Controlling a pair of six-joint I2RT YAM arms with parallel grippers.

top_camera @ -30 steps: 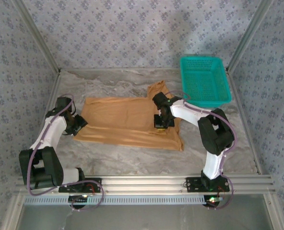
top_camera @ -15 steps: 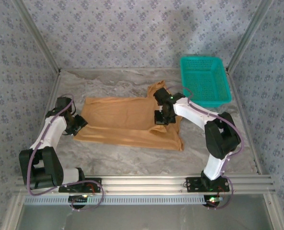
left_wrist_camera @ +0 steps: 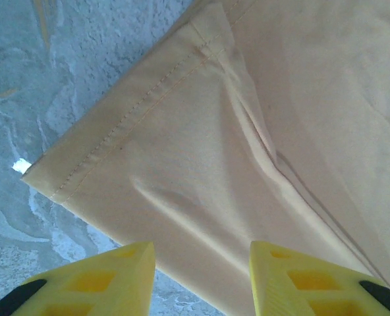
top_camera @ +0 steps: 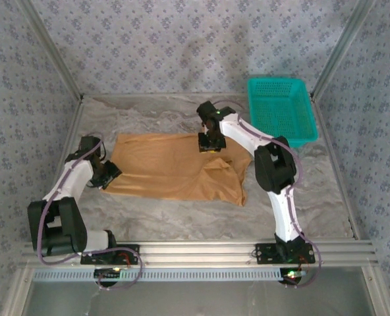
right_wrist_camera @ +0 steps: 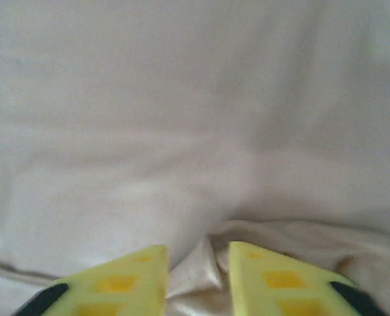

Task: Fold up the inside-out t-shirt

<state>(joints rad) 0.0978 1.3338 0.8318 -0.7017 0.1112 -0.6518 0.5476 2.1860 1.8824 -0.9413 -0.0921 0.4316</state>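
shirt: the inside-out t-shirt point(top_camera: 175, 172) lies spread out mid-counter point(top_camera: 182, 220)
right gripper point(top_camera: 208, 145): over its right part, jaws slightly apart, a pucker of cloth in the gap
left gripper point(top_camera: 108, 172): jaws apart over the left hem corner
step: mid-fold, I'd guess, between grabs
next: probably pinch the cloth with the right gripper

The inside-out t-shirt point(top_camera: 175, 168) is soft matt cloth with stitched hems. The teal basket point(top_camera: 280, 112) is meshed plastic, and the table point(top_camera: 182, 210) looks matt, marbled and rough.
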